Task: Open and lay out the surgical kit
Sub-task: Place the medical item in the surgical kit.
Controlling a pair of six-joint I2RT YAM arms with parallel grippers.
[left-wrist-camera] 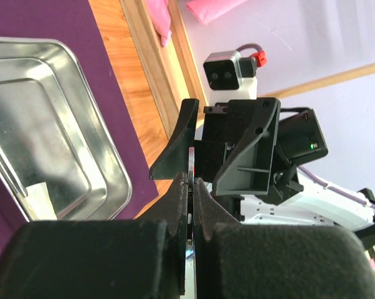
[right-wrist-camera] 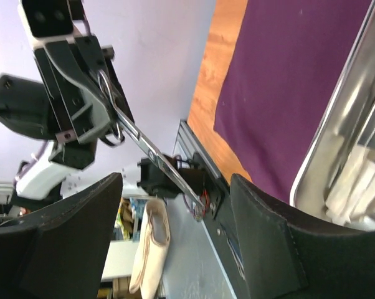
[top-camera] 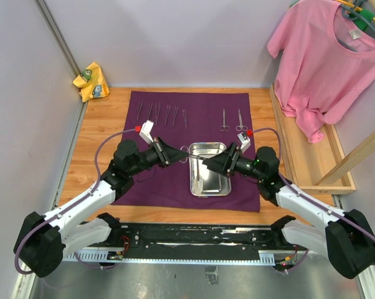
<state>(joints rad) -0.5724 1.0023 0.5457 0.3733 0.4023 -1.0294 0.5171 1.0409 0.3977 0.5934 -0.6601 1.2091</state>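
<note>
Now the left end effector (top-camera: 174, 156) grips scissors (right-wrist-camera: 151, 151) over the tray (top-camera: 192, 184) rim.

place: robot lab | shown by: two arms (top-camera: 88, 202) bolted to table (top-camera: 106, 106), bare partition walls (top-camera: 175, 37)

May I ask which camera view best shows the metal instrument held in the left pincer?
The right wrist view: the ring-handled instrument shows full length, rings to tip, held in the left pincer. The left wrist view gives only its thin edge between shut fingers; the top view, a sliver by the steel tray.
</note>
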